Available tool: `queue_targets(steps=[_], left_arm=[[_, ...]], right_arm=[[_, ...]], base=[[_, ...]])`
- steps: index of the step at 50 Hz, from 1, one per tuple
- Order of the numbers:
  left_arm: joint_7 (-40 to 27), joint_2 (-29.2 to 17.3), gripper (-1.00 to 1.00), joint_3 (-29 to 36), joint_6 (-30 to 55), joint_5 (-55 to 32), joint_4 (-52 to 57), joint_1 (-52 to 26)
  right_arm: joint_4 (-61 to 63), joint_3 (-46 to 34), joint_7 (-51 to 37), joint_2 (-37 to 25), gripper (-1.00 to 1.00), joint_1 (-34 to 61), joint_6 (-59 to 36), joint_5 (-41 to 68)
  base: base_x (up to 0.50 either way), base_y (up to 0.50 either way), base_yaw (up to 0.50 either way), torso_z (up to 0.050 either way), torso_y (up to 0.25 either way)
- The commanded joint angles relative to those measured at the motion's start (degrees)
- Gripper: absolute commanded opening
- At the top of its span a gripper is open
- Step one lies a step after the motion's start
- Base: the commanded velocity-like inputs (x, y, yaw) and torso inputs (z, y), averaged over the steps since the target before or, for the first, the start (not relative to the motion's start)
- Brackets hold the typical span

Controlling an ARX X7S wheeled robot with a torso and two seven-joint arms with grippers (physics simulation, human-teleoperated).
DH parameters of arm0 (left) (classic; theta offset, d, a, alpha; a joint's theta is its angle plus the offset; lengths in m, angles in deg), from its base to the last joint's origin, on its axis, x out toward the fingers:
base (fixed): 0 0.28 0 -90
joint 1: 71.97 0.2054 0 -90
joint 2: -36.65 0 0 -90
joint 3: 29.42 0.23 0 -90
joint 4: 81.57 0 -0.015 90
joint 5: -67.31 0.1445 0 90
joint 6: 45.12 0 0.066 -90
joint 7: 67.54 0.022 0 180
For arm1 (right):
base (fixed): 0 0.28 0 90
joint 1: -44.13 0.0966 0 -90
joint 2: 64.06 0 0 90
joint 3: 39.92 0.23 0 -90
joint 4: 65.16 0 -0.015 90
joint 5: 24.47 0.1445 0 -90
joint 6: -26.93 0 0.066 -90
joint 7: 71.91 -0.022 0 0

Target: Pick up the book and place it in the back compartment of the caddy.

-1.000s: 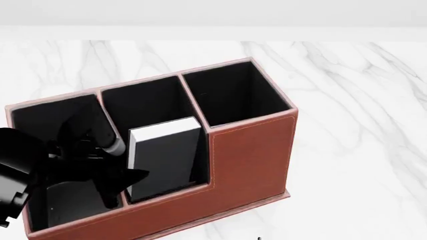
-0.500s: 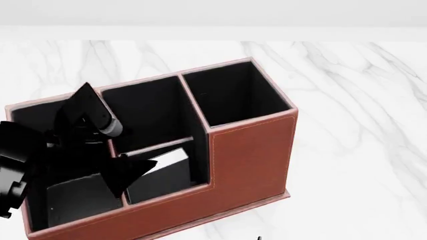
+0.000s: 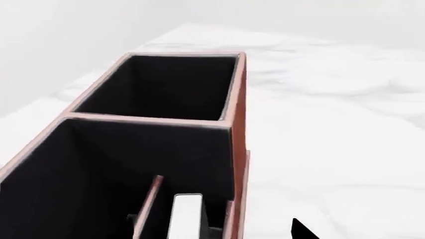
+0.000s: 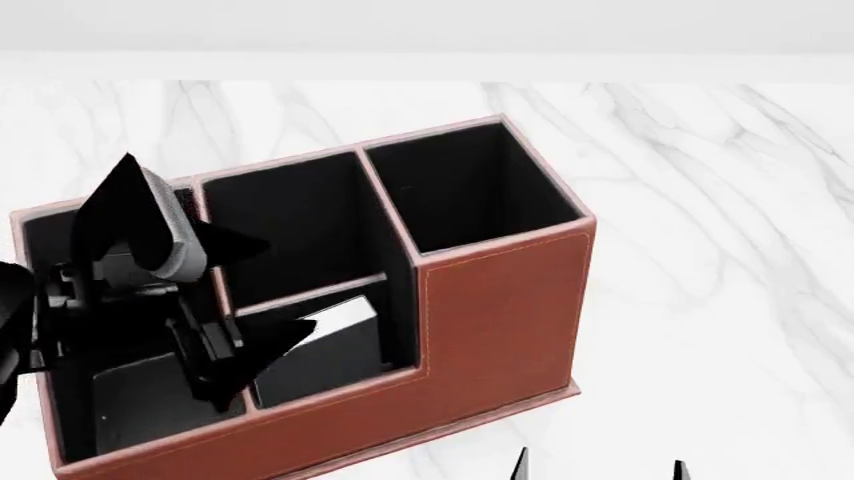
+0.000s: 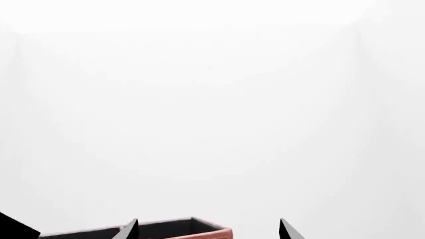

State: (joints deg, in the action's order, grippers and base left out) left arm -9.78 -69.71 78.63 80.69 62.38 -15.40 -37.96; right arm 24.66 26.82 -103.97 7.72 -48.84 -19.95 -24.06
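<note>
The red-brown caddy [image 4: 497,318] stands on the marble table. The book [image 4: 336,326] lies low in the small middle cell behind the stepped-down front wall, in front of the cross divider. Its white page edge faces up and its black cover shows below. My left gripper [image 4: 200,290] hovers open and empty over the caddy's left side, apart from the book. In the left wrist view the book's page edge [image 3: 186,217] shows deep in the caddy [image 3: 236,99]. My right gripper [image 4: 599,470] is open and empty at the near edge, with only its tips showing.
The white marble table [image 4: 707,250] spreads right of and behind the caddy. The right wrist view shows a pale wall, the caddy's corner [image 5: 199,233] and the open right gripper [image 5: 209,230].
The book went from upright at my left gripper down into the small middle cell. The left gripper opened and rose up and back. The right gripper's tips came into the head view.
</note>
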Motion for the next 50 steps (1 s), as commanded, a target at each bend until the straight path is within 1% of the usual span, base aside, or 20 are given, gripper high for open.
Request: queue_targets(steps=[1, 2, 3, 6, 8, 13, 19, 29, 36, 39, 42, 48, 50], left_arm=[[-0.5, -4.9, 1.0, -3.4, 16.4, -3.6, 31.0, 12.0], [-0.8, -5.2, 1.0, -3.7, 19.7, -4.0, 34.7, 13.1], [-1.4, -5.7, 1.0, -3.3, 21.1, -3.8, 37.9, 14.2], [-1.7, -5.7, 1.0, -3.5, 22.7, -4.1, 39.5, 14.4], [-1.9, -6.3, 1.0, -3.9, 26.0, -4.8, 45.6, 15.9], [-2.6, -6.6, 1.0, -3.7, 29.4, -5.2, 51.3, 16.6], [-3.1, -6.9, 1.0, -3.2, 30.8, -5.4, 55.2, 17.5], [-3.7, -7.0, 1.0, -6.0, 33.8, -6.8, 62.0, 18.7], [-4.8, -7.2, 1.0, -5.2, 35.5, -6.5, 64.5, 18.4], [-4.4, -7.1, 1.0, -6.3, 34.3, -7.1, 65.4, 19.6], [-4.6, -6.9, 1.0, -7.3, 34.7, -7.5, 67.1, 20.1], [-4.6, -6.1, 1.0, -11.3, 37.6, -9.1, 72.6, 20.3], [-4.9, -6.0, 1.0, -11.5, 38.9, -9.2, 73.3, 19.6]], right_arm=[[5.4, 1.4, -0.9, -0.5, 1.0, 1.1, -5.7, -1.1], [7.2, 1.6, -0.8, -0.6, 1.0, 1.7, -7.6, -1.3], [8.3, 1.8, -0.9, -0.6, 1.0, 2.1, -9.0, -1.6], [9.2, 1.9, -0.9, -0.7, 1.0, 2.3, -9.9, -1.7], [12.5, 2.1, -0.8, -0.9, 1.0, 2.7, -12.6, -2.2], [17.0, 2.8, -0.9, -1.2, 1.0, 3.6, -16.5, -2.8], [20.5, 3.5, -0.7, -1.7, 1.0, 4.1, -19.1, -1.7], [27.8, 4.8, -1.3, -3.0, 1.0, 2.8, -21.7, -2.0], [30.4, 4.8, -1.4, -3.4, 1.0, 1.7, -21.8, -2.5], [31.9, 5.2, -1.9, -3.9, 1.0, 0.1, -20.5, -3.1], [33.3, 5.6, -2.2, -4.4, 1.0, -1.1, -19.8, -3.4], [35.9, 6.5, -2.7, -5.3, 1.0, -2.6, -19.3, -3.7], [36.4, 6.6, -2.7, -5.4, 1.0, -2.8, -19.3, -3.8]], base=[[0.0, 0.0, 0.0, 0.0, 0.0], [0.0, 0.0, 0.0, 0.0, 0.0], [0.0, 0.0, 0.0, 0.0, 0.0], [0.0, 0.0, 0.0, 0.0, 0.0], [0.0, 0.0, 0.0, 0.0, 0.0], [0.0, 0.0, 0.0, 0.0, 0.0], [0.0, 0.0, 0.0, 0.0, 0.0], [0.0, 0.0, 0.0, 0.0, 0.0], [0.0, 0.0, 0.0, 0.0, 0.0], [0.0, 0.0, 0.0, 0.0, 0.0], [0.0, 0.0, 0.0, 0.0, 0.0], [0.0, 0.0, 0.0, 0.0, 0.0], [0.0, 0.0, 0.0, 0.0, 0.0]])
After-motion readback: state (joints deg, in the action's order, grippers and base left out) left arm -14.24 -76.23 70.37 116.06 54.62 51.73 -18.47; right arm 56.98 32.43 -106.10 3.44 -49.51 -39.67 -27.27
